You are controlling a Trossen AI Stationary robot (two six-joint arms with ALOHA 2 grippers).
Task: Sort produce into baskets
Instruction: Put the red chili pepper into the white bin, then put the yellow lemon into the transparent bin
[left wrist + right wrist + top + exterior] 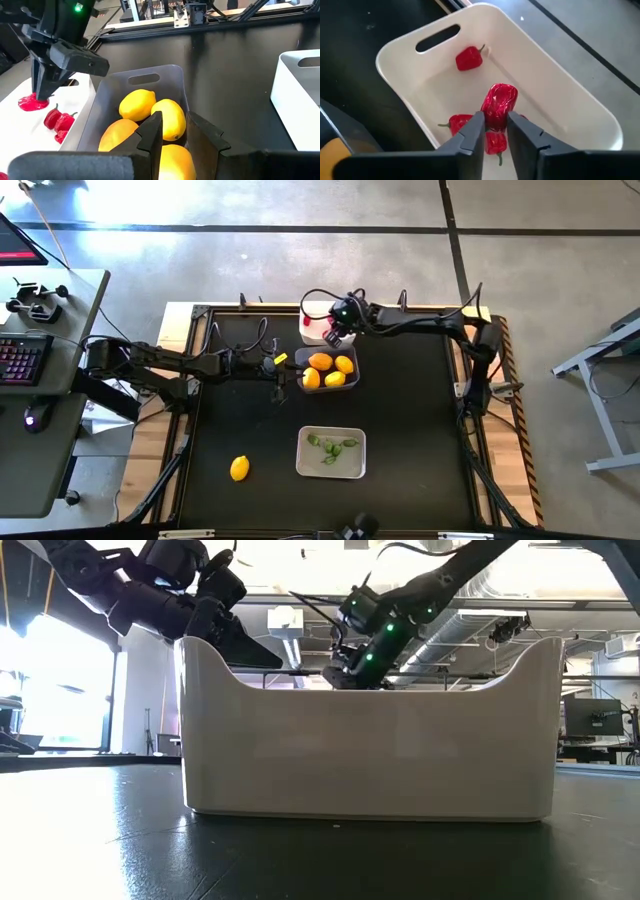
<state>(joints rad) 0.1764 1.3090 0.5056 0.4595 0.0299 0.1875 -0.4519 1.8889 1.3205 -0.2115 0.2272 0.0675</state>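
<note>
— Low view first: what's that pale wall filling it?

— That's the near white basket (pixel 370 760), closest to the table's front edge. From above you can see green leafy pieces (pixel 330 446) lying in it. A lone lemon (pixel 240 468) sits on the dark table (pixel 410 430), well apart from it toward the left arm's side.

— And past that?

— The grey basket (pixel 170 80) holds two lemons (pixel 137 104) and two orange fruits, packed together and touching. The left gripper (pixel 174 117) hovers just over them at the basket's left rim. Its fingers (pixel 152 132) stand a narrow gap apart with nothing between them.

— So what's farthest back?

— The far white basket (pixel 545 40), just beside the grey one. The right gripper (pixel 496 120) reaches down into it from the right arm, which comes across the table's far edge. A red pepper piece (pixel 500 97) sits right at its tip, and I can't tell whether it's gripped or loose.

— Anything else in there?

— More red pieces (pixel 469 58): one near the handle slot and a couple lying under the gripper.
</note>
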